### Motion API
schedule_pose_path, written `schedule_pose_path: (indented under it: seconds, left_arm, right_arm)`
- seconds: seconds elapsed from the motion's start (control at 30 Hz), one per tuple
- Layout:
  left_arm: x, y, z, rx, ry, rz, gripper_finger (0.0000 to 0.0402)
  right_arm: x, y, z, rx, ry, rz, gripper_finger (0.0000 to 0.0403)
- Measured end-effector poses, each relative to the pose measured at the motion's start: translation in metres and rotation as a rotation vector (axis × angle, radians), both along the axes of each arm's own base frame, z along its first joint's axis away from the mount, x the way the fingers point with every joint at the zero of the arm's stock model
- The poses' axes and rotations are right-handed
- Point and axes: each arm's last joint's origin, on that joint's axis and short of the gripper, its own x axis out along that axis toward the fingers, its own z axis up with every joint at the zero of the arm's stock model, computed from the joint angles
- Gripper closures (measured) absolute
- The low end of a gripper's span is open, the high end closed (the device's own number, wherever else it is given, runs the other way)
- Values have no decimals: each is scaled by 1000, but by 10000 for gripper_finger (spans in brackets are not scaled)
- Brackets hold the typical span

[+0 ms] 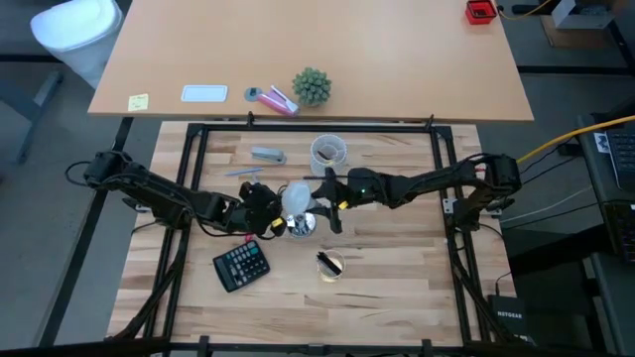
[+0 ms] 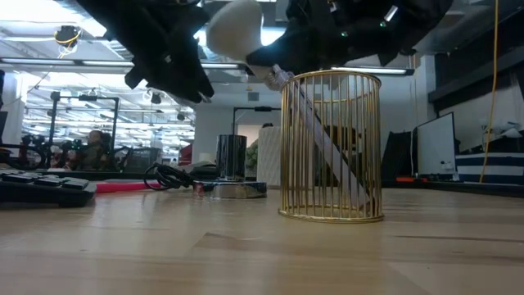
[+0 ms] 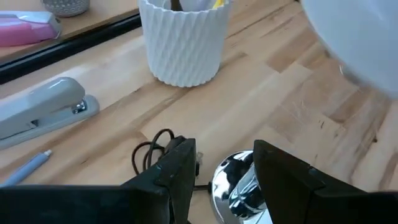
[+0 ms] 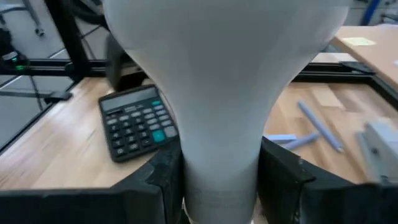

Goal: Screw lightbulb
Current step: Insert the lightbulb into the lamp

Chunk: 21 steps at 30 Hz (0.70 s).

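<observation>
A: Where the tabletop (image 1: 397,288) lies nearest, what stands on it?

B: A black calculator (image 1: 241,266) at near left and a gold wire basket (image 2: 331,146) at near centre, apart from each other.

A: And the task item?

B: The lightbulb (image 4: 217,93) sits at mid-table, off the wood, its narrow neck clamped between the right gripper (image 4: 219,180) fingers, white globe pointing away from the wrist. In the overhead view it hangs just behind the round silver socket (image 3: 239,186); whether bulb and socket touch, I cannot tell.

A: The left arm?

B: The left gripper (image 3: 224,171) reaches in from the left beside the socket. Its fingers stand moderately apart with nothing between them; the socket and its black cord (image 3: 149,149) show past the gap.

A: Farther back?

B: A grey stapler (image 3: 40,112) and a blue pen (image 3: 28,167) lie left of centre; a white ribbed cup (image 3: 183,40) stands behind the socket. Beyond the frame, on the pale far table (image 1: 397,59), are a small green plant (image 1: 311,86), a pink object (image 1: 278,99), a yellow sticky note (image 1: 138,100) and a red item (image 1: 480,11) at the far right corner.
</observation>
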Motion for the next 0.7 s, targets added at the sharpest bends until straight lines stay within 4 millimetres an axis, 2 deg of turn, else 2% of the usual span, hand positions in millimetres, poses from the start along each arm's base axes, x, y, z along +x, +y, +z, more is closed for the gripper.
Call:
schedule_pose_path:
  seconds: [0.2, 0.53, 0.7]
  left_arm:
    - [-2, -4, -1, 7, 21, -17, 249]
    - [-4, -12, -1, 5, 18, -44, 249]
    - [-4, -12, -1, 2, 13, -43, 249]
  right_arm:
    - [13, 9, -18, -5, -50, 10, 244]
    - [30, 8, -50, -3, -151, 0, 244]
    - [33, 8, -65, 21, -132, -5, 244]
